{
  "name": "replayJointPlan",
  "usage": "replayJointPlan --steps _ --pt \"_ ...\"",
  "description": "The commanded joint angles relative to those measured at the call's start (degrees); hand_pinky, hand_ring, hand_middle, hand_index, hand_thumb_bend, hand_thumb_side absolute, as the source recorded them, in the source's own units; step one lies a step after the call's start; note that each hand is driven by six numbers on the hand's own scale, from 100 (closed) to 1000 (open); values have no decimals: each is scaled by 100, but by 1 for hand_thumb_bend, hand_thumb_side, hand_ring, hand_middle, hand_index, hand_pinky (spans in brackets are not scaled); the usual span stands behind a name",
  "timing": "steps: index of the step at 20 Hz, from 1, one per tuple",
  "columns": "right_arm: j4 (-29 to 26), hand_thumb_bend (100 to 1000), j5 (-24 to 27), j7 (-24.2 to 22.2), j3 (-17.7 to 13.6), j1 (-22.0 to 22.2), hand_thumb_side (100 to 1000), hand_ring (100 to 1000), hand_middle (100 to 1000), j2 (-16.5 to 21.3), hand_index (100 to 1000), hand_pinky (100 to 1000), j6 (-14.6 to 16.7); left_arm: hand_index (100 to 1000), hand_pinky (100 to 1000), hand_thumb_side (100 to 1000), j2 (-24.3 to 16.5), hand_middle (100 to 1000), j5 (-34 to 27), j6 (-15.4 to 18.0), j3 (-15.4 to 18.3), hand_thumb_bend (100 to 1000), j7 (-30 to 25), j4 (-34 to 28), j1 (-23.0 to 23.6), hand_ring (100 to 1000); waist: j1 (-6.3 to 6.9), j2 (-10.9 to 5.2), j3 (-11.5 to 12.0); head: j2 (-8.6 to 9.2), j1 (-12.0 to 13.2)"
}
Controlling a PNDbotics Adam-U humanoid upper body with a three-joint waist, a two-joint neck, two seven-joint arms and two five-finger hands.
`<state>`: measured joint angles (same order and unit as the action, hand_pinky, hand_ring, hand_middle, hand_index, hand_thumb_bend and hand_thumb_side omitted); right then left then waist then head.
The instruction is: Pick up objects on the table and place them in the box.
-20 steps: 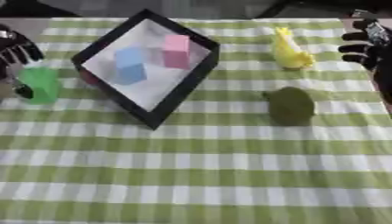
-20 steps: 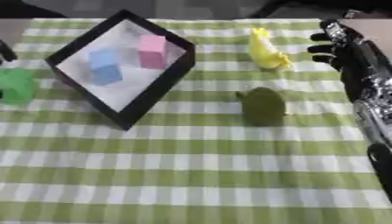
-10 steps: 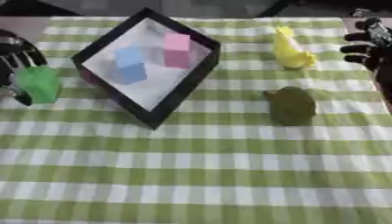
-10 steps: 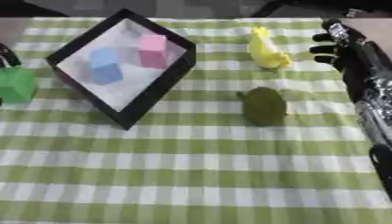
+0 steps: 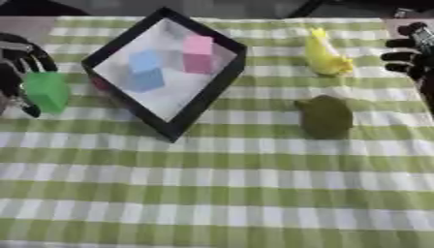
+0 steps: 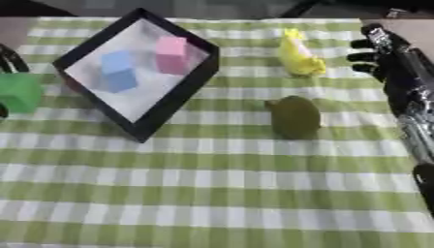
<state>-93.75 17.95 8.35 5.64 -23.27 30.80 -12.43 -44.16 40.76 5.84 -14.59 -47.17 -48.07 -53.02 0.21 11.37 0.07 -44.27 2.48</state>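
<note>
Green block (image 5: 47, 91) sits at the table's left edge, our left hand (image 5: 19, 72) curled around it, just left of the black box (image 5: 199, 99) holding blue (image 5: 146, 71) and pink (image 5: 197, 52) blocks. Our right hand (image 6: 386, 58) hovers relaxed, empty, beside the yellow toy (image 5: 325, 54); an olive lump (image 5: 325, 116) lies nearby.

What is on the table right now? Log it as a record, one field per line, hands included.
surface: green and white checked cloth
box: black rim, white inside, left of centre
in box: blue block; pink block
outside box: yellow object, olive green object, both right of the box
left hand: at the left edge, fingers curled round a green block
right hand: at the right edge, open, holding nothing
</note>
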Motion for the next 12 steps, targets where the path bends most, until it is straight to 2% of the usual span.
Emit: replayJointPlan --steps 1,6,8,12 --pt "-35 100 9 -3 -78 -46 805 742 730 99 875 794 10 837 807 100 -88 791 170 15 72 809 85 42 -96 825 -14 -1 -11 15 47" --pt "-31 100 12 -5 -82 -35 806 742 730 93 875 794 13 822 792 100 -5 767 411 51 100 771 261 206 -119 814 -17 5 -23 15 82" --pt "-28 100 13 -6 -82 -32 807 743 730 89 876 794 12 786 764 100 25 717 535 85 111 707 393 248 -125 779 -19 7 -24 15 87" --pt "-24 100 15 -9 -88 -30 808 743 730 86 876 795 15 723 732 100 67 643 638 172 127 641 684 299 -125 724 -21 8 -21 15 89"
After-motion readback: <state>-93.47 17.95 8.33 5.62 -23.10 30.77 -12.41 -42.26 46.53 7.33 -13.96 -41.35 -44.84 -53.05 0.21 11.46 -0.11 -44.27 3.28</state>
